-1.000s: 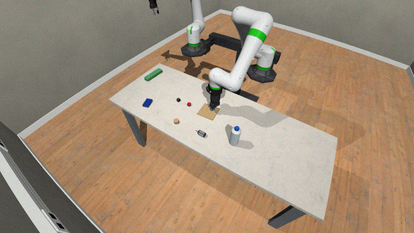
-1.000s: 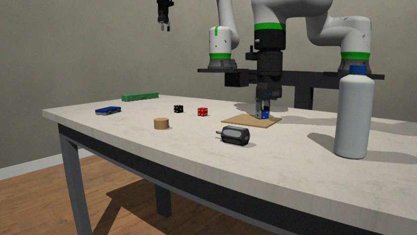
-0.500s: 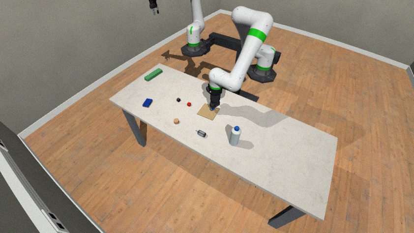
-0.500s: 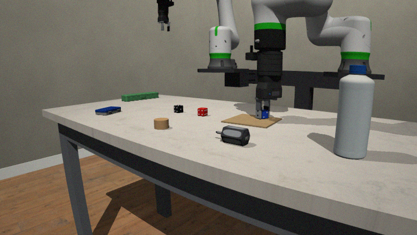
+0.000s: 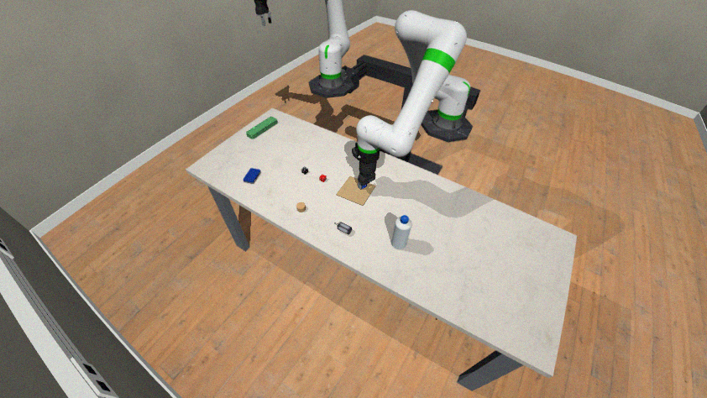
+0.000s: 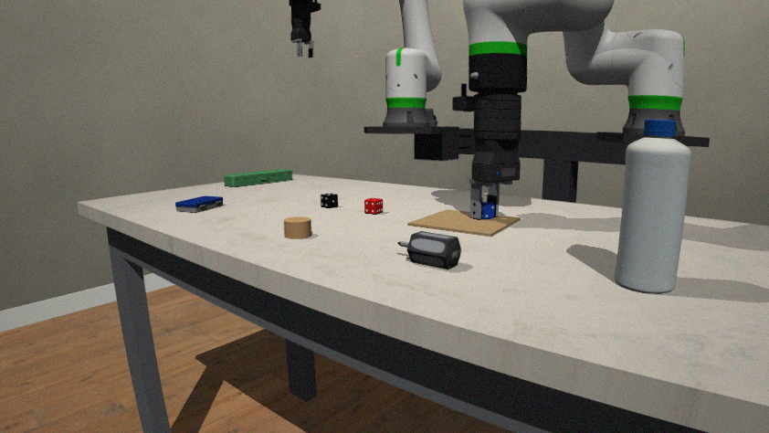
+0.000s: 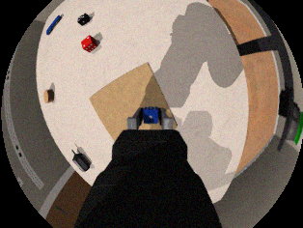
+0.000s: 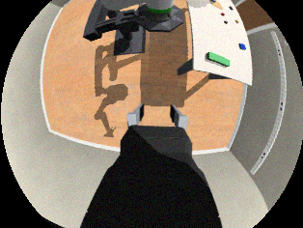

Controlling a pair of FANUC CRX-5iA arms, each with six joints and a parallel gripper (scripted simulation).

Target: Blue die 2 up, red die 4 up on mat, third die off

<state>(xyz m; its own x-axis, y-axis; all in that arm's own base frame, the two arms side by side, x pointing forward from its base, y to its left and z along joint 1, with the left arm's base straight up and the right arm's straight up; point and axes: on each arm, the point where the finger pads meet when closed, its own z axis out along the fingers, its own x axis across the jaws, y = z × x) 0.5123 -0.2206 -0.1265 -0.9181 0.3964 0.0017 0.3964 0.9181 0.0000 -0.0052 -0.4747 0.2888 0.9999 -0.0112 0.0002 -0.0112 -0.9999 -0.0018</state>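
- Top view: the left gripper [image 5: 364, 185] [image 6: 485, 214] [image 7: 151, 113] reaches down over the thin square tan mat [image 5: 352, 194] [image 6: 447, 221] [image 7: 121, 94] [image 8: 218, 6], fingers parted around the small blue die with white pips [image 5: 363, 186] [image 6: 489, 210] [image 7: 151, 116]. The small red cube die with white pips [image 5: 322, 177] [image 6: 373, 205] [image 7: 89, 43] [image 8: 223, 14] and the small black die with white pips [image 5: 304, 170] [image 6: 329, 200] [image 7: 84, 19] [image 8: 226, 22] lie off the mat.
- Exterior view: the blue die sits low between those fingers, seemingly flat on the mat. If the gripper lifts while a finger still brushes it, the die could drag or tip.
- Left wrist view: the fingers stand either side of the blue die, near the mat's edge; a sideways nudge could push it partly off. The top face is perhaps too grainy to read, so a wrong number could go unnoticed.
- Right wrist view: the right gripper [image 5: 266, 20] [image 6: 305, 53] [image 8: 156, 109] is spread wide and holds nothing, well apart from the table. The red die still needs placing, and a careless approach could knock the black one.
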